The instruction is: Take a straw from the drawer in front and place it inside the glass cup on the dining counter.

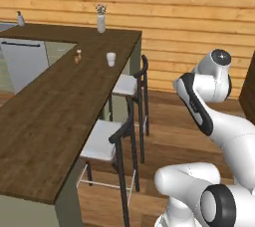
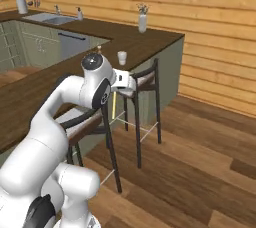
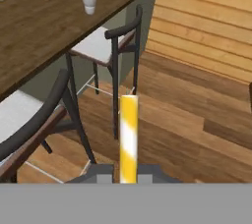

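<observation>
We carry the straw [image 3: 128, 139] — jaws clenched on it — toward the glass cup [image 3: 89, 2]; keep it upright, descending squarely over the cup's rim.

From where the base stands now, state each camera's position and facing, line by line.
Left base view: behind-left, facing the dining counter and glass cup; arm at right.
Right base view: behind-right, facing counter and sink; arm at left.
Hand view: on the hand, gripper shut on the straw, looking at stools and floor.
All share the cup.
</observation>
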